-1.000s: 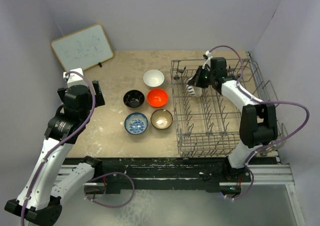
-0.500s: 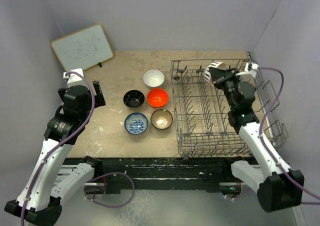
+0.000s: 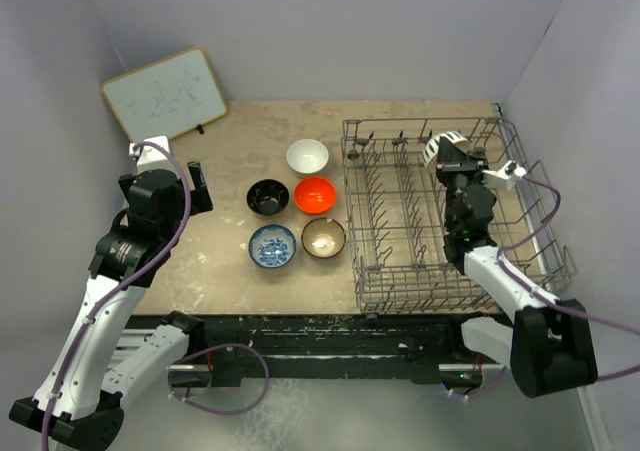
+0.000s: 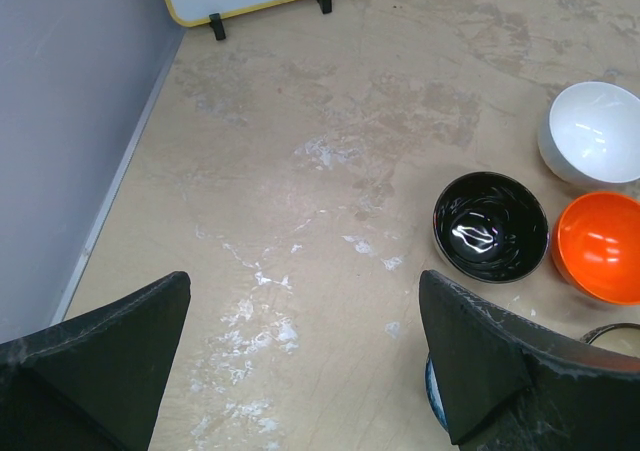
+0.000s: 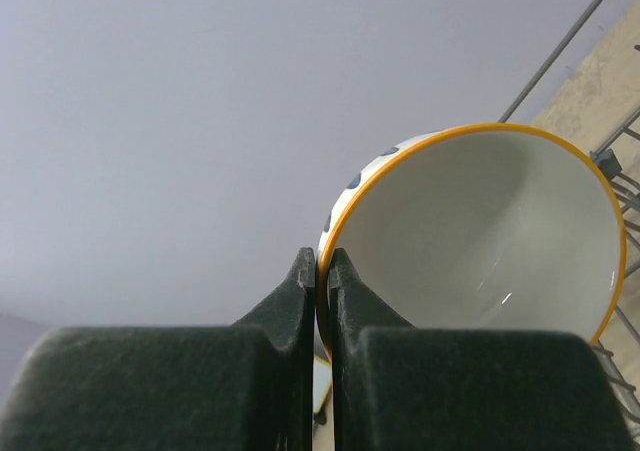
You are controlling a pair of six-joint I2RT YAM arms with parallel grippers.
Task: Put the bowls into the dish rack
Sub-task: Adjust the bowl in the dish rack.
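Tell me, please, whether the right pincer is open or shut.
Shut: the right pincer clamps the rim of the orange-edged cream bowl over the dish rack.

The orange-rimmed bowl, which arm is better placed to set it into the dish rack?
Right. The right pincer is shut on the orange-rimmed bowl, holding it over the dish rack. The left pincer is open over the table near the black bowl, well away from the rack.

On the counter [image 3: 220,261], five bowls [image 3: 314,194] cluster just left of the dish rack [image 3: 400,276], a whiteboard [image 3: 165,93] stands behind at the far-left corner, and the right claw [image 5: 322,271] holds a sixth bowl [image 3: 441,147] over the rack's far end.
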